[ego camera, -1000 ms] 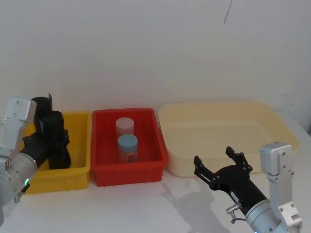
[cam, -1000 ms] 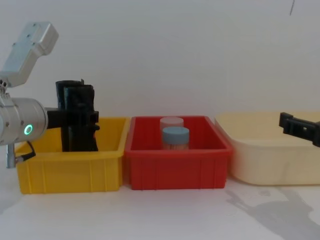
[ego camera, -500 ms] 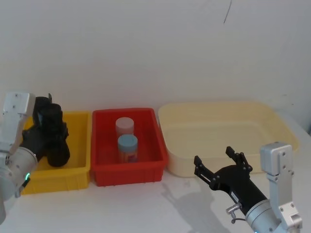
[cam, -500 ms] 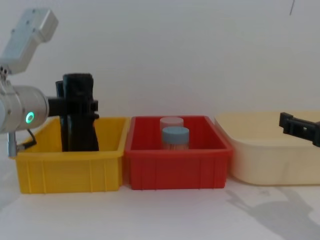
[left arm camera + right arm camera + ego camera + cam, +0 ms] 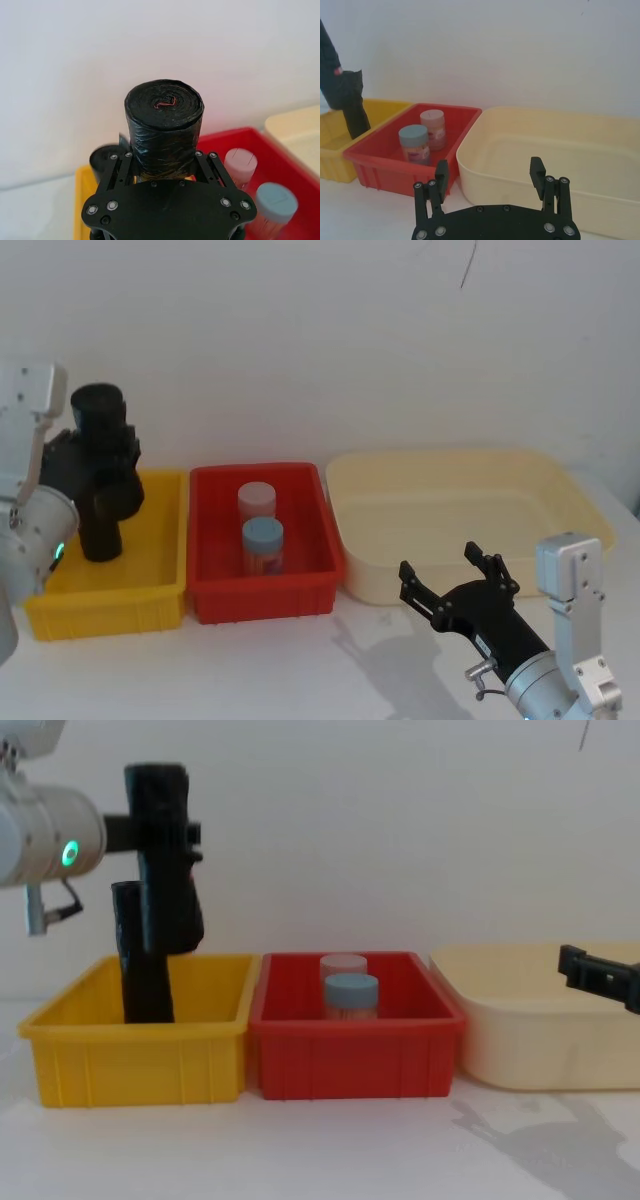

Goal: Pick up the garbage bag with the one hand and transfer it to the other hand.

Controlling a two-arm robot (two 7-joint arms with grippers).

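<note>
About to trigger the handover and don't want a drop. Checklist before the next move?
1. Left hand shut on garbage bag: ok.
2. Bag upright in the grip: ok.
3. Bag free of the thinner roll in the yellow bin: cannot tell, they overlap.
4. Right hand open: ok.
5. Right hand near the bag: not ok, it sits low in front of the cream tub, with the red bin between.

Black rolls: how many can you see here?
2. The garbage bag is held by the left gripper over the yellow bin; a thinner roll stands inside that bin. More may hide behind them.
</note>
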